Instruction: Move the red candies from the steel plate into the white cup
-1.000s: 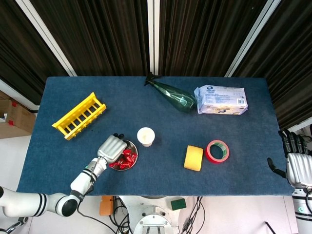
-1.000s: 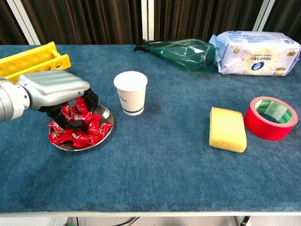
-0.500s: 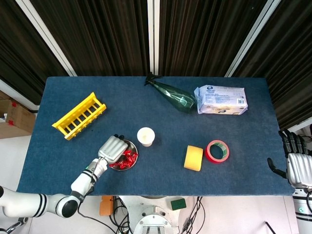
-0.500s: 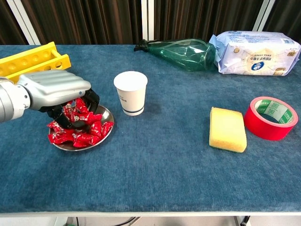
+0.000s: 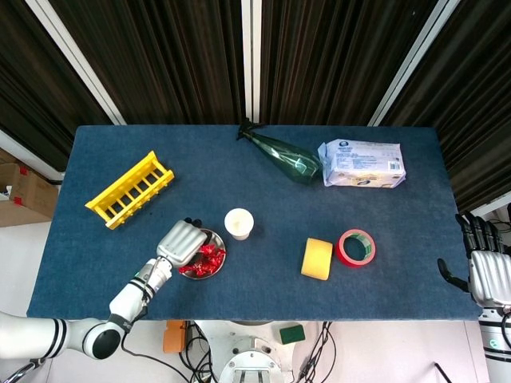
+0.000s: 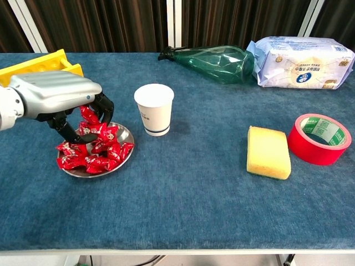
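One handful lifted: red candies leaving the steel plate

Several red wrapped candies (image 6: 90, 123) are pinched under the curled fingers of the left hand (image 6: 55, 94), which hovers just above the round steel plate (image 6: 126, 134). Knuckles face up and fingers point down, evidently so the sweets hang in the grasp.

Item: remaining red candies (image 6: 91, 158). Location: below and in front of the left hand, piled across the plate. Most of the stock looks untransferred.

Item: white paper cup (image 6: 154, 108). Location: just beside the plate, on the far side from the left arm, upright, mouth open. Its nearness suits a short carry; it holds no candy.

Item: right hand (image 5: 489, 271). Location: well apart at the opposite edge of the blue worktop (image 6: 188, 194), released, fingers straight, holding nothing, presumably parked out of the way.

Change against the earlier frames: the left hand, then low in the pile, has risen, and a few candies have come up with it, but no gap shows yet between them and the heap. Cup, plate and right hand have not shifted.
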`<state>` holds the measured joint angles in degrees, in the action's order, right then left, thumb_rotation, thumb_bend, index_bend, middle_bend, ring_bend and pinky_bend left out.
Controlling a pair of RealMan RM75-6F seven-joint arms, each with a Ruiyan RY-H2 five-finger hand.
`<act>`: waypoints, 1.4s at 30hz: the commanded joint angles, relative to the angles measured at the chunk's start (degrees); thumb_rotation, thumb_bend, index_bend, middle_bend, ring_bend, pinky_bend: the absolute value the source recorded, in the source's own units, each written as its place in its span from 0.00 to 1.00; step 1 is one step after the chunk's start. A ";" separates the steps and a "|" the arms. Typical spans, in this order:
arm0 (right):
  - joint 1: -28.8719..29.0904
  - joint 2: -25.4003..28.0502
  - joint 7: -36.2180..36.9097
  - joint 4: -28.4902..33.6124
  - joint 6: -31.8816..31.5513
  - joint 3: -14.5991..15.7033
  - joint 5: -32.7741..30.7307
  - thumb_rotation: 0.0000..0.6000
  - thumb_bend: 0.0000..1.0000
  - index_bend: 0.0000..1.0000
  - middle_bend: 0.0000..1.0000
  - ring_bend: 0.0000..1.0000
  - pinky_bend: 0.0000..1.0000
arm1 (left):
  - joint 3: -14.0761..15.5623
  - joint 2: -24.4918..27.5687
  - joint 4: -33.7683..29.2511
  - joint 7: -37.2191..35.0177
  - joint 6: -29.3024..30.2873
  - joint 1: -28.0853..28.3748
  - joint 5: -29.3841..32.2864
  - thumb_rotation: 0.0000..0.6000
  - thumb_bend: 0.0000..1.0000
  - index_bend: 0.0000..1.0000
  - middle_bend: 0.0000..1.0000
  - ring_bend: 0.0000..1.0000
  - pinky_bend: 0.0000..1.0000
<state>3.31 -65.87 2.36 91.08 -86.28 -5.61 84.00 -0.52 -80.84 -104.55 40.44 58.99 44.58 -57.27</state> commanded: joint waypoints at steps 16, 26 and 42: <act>-0.04 0.20 0.42 -0.01 -0.05 -0.16 -0.23 1.00 0.32 0.00 0.00 0.00 0.00 | -3.21 8.12 -10.34 5.49 1.17 4.03 7.22 1.00 0.40 0.55 0.62 0.27 0.35; 0.01 0.03 -0.10 0.12 0.03 0.05 0.03 1.00 0.32 0.00 0.00 0.00 0.00 | -7.11 12.58 -13.80 7.56 -1.75 10.69 17.29 1.00 0.40 0.56 0.62 0.28 0.35; 0.12 0.25 0.61 -0.10 0.24 -0.08 -0.14 1.00 0.32 0.00 0.00 0.00 0.00 | -10.59 13.06 -13.38 11.90 -3.29 24.96 35.54 1.00 0.40 0.56 0.62 0.29 0.35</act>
<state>3.42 -65.63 2.96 90.99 -86.04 -5.69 83.86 -10.87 -67.48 -118.34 52.08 56.03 68.18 -23.09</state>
